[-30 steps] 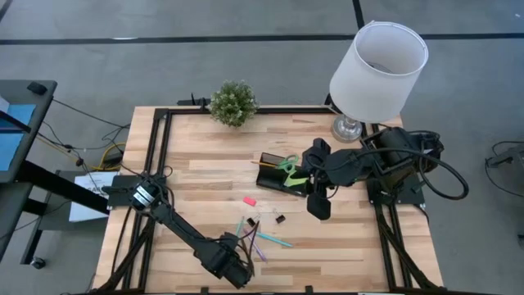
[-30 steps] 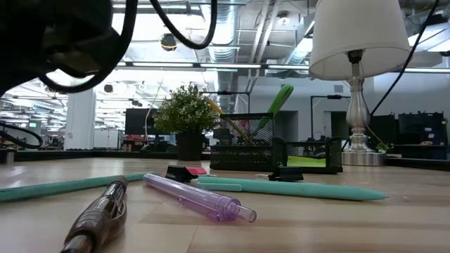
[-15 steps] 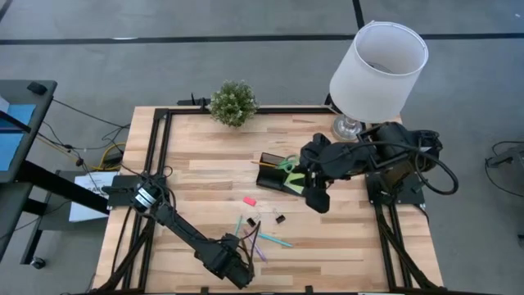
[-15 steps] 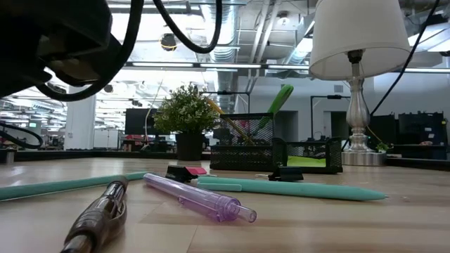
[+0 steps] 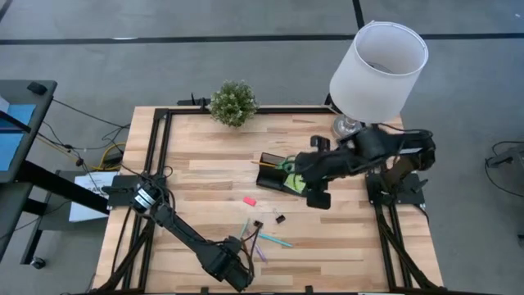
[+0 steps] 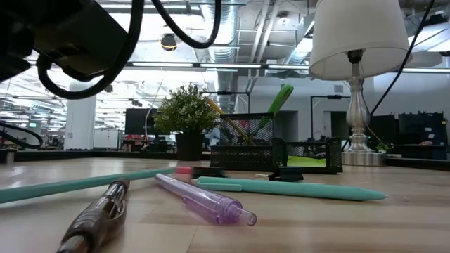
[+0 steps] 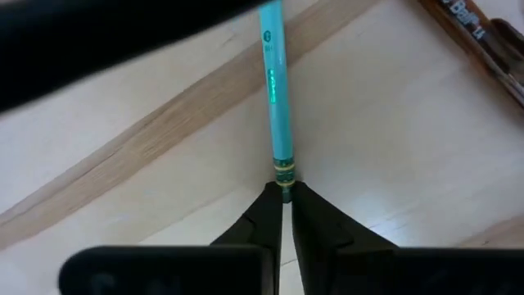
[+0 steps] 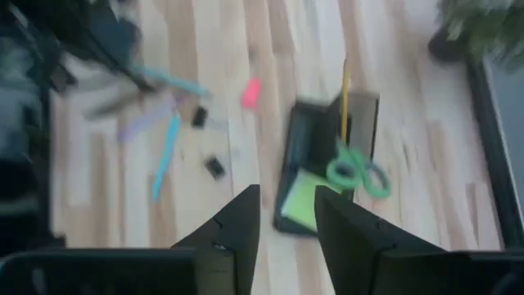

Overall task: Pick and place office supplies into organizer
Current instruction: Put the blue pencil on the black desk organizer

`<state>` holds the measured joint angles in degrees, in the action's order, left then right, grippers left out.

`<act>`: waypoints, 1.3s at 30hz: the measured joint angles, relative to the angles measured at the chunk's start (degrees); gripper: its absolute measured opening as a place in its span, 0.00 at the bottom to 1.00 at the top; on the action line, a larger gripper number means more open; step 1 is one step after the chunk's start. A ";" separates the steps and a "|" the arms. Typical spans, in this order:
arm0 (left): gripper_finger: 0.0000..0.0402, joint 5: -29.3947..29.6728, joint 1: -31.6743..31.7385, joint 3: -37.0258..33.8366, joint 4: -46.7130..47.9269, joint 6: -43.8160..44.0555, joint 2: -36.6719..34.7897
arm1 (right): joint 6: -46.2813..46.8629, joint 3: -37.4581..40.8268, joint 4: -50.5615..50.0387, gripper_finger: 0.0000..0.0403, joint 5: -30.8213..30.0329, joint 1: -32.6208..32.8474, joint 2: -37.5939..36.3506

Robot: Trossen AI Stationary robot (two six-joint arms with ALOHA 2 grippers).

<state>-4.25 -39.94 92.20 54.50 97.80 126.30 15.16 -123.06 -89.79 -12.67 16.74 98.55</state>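
My left gripper [image 5: 236, 262] [image 7: 283, 190] is low at the table's near edge among the pens, shut on a teal pen [image 7: 274, 90] [image 6: 84, 184]. A second teal pen [image 6: 288, 188], a purple pen [image 6: 204, 199] and a brown pen [image 6: 95, 214] lie flat on the wood. Farther back, the black organizer [image 5: 274, 174] holds the green-handled scissors [image 8: 356, 174], the lime sticky-note pad [image 8: 304, 198] and the yellow pencil [image 8: 345, 90]. My right gripper [image 5: 316, 197] [image 8: 288, 215] hovers open beside the organizer's right end, holding nothing. My left gripper pinches the teal pen by its ringed end [image 7: 284, 174] between the two fingertips [image 7: 264, 205]. The pen lies nearly level, crosswise to the fingers, low over the wood. Whether its far part rests on the table, I cannot tell.
A pink eraser [image 5: 250, 200] and small black binder clips [image 5: 280, 218] lie between the pens and the organizer. A potted plant [image 5: 233, 102] stands at the far edge, and the white-shaded lamp [image 5: 377, 61] at the far right corner. Bare wood lies to the left.
My right gripper has moved lower over the table. The teal pen in my left gripper has slid, its far tip now reaching farther toward the eraser. The purple pen has shifted slightly on the wood.
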 joint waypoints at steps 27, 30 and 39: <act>0.00 5.28 -2.82 3.65 5.50 2.66 0.22 | -42.44 36.76 37.43 0.48 -0.72 0.52 0.13; 0.00 5.77 -2.93 3.67 5.59 2.48 0.22 | -42.21 39.96 44.65 0.54 -0.12 0.49 0.15; 0.00 9.96 -5.66 3.10 6.81 1.90 0.09 | -43.91 49.67 61.95 0.49 17.27 -2.40 0.15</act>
<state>5.71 -45.60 95.30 61.31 99.70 126.39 -28.75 -73.39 -27.84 4.60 14.34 98.70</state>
